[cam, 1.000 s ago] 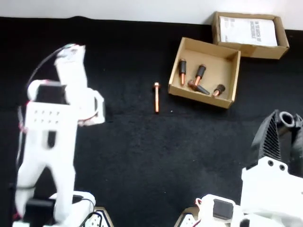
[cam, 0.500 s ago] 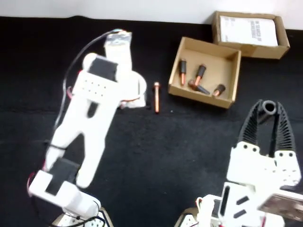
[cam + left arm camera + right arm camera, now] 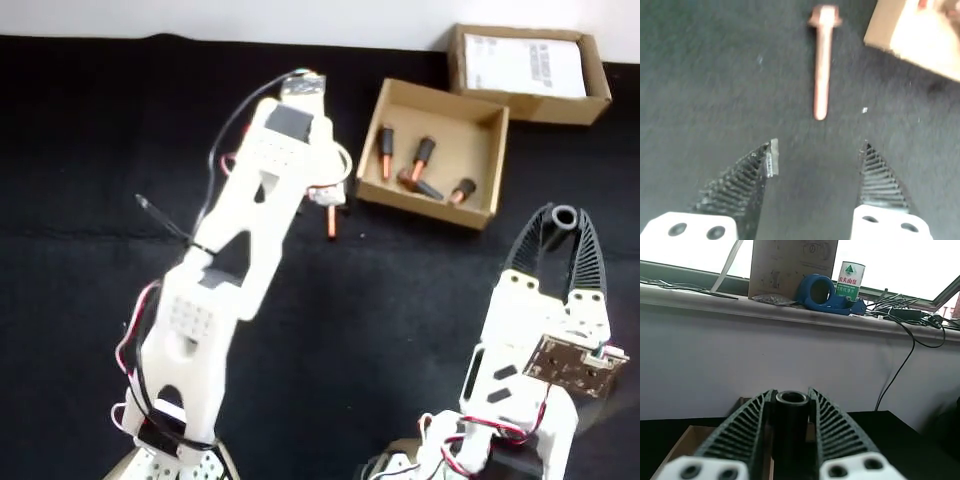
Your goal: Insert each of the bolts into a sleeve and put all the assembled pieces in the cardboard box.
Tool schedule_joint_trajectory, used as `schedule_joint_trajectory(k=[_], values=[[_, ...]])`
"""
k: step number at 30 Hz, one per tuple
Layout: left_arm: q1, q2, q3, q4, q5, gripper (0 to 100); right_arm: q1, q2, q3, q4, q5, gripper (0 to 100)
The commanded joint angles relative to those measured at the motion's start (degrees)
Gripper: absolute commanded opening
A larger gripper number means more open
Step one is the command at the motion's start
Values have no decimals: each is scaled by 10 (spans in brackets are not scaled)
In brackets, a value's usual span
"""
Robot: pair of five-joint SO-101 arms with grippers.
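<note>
A copper bolt (image 3: 331, 223) lies on the black table just left of the cardboard box (image 3: 395, 97); the white left arm hides its head end from above. In the left wrist view the bolt (image 3: 823, 70) lies just ahead of my open left gripper (image 3: 817, 150), not touching the fingers (image 3: 752, 170). My right gripper (image 3: 560, 232) is at the front right, raised and pointing forward, shut on a black sleeve (image 3: 790, 425) held upright, open end (image 3: 563, 216) on top. Inside the box lie several assembled sleeve-and-bolt pieces (image 3: 421, 155).
A second cardboard box (image 3: 590, 55) holding a white printed sheet (image 3: 525, 64) stands at the back right, touching the first box. A white wall borders the far edge of the black table (image 3: 100, 120).
My left arm has swung from the far left across the table to the bolt. My right arm has come down and turned, bringing the sleeve upright.
</note>
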Motion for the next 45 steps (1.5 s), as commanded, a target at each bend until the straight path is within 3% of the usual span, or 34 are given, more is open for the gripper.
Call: schedule_joint_trajectory(k=[1, 12, 19, 37, 39, 44, 45], values=[[-4, 58, -109, -3, -1, 259, 8, -8, 5, -25, 5, 8], [-38, 224, -301, -22, -96, 256, 8, -8, 7, -23, 5, 8], [-55, 249, -335, -60, -146, 256, 8, -8, 7, -23, 5, 8], [-13, 292, -333, -57, -113, 254, 8, -8, 15, -22, 5, 8], [-15, 312, -337, -58, -113, 213, 8, -8, 19, -22, 5, 8], [-22, 316, -337, -119, -113, 1, 8, -8, 20, -22, 5, 8], [-24, 316, -335, -135, -113, 17, 8, -8, 20, -22, 5, 8]])
